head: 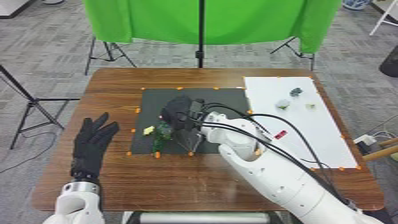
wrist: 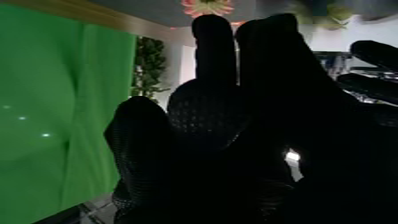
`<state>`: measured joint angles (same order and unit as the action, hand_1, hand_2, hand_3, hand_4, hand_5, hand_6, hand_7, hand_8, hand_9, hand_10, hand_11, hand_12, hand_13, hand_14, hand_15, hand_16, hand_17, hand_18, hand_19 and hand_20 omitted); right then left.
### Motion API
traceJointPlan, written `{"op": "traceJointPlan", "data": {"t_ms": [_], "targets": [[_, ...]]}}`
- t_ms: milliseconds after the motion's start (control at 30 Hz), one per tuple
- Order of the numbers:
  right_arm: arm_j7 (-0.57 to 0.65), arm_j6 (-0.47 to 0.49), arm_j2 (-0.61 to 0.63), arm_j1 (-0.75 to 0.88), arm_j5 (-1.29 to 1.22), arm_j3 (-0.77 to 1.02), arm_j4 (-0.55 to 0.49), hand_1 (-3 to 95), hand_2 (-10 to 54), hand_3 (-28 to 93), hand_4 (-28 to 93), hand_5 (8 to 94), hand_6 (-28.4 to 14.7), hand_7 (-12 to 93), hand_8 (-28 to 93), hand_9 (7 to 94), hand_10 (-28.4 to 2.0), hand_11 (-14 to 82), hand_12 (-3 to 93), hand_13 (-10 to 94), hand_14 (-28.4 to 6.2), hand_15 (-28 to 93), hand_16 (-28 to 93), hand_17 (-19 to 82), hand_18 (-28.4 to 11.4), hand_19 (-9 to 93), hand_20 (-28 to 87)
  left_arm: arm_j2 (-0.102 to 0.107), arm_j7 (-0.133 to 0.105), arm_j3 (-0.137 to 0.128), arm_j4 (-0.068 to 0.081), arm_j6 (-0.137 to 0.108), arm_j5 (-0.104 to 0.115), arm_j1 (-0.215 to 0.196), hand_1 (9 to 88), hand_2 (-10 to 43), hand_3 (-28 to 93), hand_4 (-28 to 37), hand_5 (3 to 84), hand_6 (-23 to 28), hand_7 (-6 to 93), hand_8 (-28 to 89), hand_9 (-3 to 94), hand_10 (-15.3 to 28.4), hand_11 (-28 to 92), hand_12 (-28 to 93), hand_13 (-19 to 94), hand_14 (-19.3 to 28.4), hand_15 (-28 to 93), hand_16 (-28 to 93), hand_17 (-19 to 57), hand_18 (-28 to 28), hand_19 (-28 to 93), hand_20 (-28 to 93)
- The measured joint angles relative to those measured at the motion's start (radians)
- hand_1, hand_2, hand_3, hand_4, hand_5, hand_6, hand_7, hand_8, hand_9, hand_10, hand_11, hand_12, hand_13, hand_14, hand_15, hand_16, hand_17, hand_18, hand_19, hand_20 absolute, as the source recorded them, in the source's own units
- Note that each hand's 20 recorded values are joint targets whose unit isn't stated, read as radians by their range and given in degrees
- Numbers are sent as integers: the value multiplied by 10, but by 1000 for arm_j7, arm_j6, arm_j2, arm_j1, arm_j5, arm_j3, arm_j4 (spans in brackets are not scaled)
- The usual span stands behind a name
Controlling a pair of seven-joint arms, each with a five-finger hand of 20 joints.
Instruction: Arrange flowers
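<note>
Head view: has black-gloved left hand (head: 92,137) spread over brown wooden table (head: 169,187), black-gloved right hand (head: 178,111) above dark grey mat (head: 211,94), near flower (head: 148,130) with green leaves. Right wrist view: has fingers curled, mostly closed, near pink-petalled flower (wrist: 207,7); cannot tell whether touching.

There is room between the left hand (head: 91,142) and flowers (head: 161,134), which obstruct passage beside the right hand (head: 178,112).
</note>
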<state>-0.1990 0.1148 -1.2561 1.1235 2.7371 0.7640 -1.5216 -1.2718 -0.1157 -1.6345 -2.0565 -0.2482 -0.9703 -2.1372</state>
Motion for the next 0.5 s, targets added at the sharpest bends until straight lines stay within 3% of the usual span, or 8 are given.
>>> {"op": "traceJointPlan", "data": {"t_ms": [333,500], "targets": [[34,28,5,3,-12,18,-15,541,-95,600,-173,616,29,283,32,711,-110,137,266,835,-15,616,335,589,-106,932,576,1,1,-1,0,1,0,-1,159,80,600,-283,390,42,61,-53,445,124,159,153,342,149,98,59,16,129,67,188],[169,-4,43,16,-167,80,-119,480,-95,618,-154,623,18,238,42,702,-125,169,211,816,-32,619,333,575,-113,932,567,1,1,-2,-2,2,-1,-4,159,78,601,-283,391,41,61,-53,445,123,159,153,342,149,98,59,16,129,67,188]]}}
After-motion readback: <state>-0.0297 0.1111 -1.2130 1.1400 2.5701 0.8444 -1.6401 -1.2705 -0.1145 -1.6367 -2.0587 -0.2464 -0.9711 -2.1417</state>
